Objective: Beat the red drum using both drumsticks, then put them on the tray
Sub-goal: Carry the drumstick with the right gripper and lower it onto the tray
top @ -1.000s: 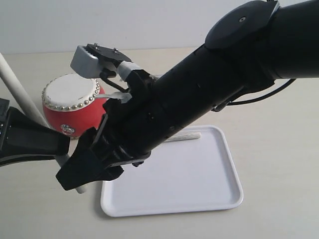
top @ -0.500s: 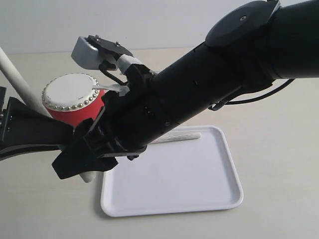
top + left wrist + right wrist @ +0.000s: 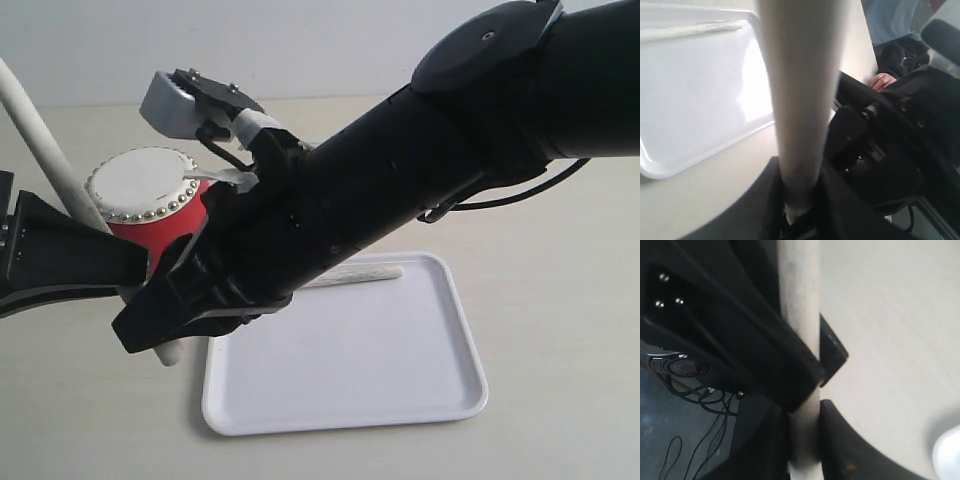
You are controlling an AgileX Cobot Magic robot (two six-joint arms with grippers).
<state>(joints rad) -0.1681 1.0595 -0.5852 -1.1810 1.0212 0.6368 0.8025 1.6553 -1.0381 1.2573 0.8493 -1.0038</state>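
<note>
The red drum point(image 3: 140, 180) stands at the left, behind my arms. One pale drumstick point(image 3: 35, 140) slants from the upper left down to the table beside the tray point(image 3: 440, 400). My left gripper point(image 3: 125, 272) is shut on it, its shaft point(image 3: 800, 100) filling the left wrist view. My right gripper point(image 3: 142, 335) reaches across and is shut on a stick point(image 3: 800, 290) that also runs through the other gripper, so it looks like the same one. A second pale stick point(image 3: 365, 273) lies along the tray's far rim.
My right arm point(image 3: 400, 190) crosses the scene from upper right to lower left and hides part of the drum and the tray's far-left corner. Beige tabletop point(image 3: 560, 300) surrounds the tray. The tray's rim point(image 3: 700, 155) runs close to my left gripper.
The held stick's upper end has risen, so the stick stands steeper. Both grippers shifted slightly upward with it. The tray and the stick on it have not moved.
</note>
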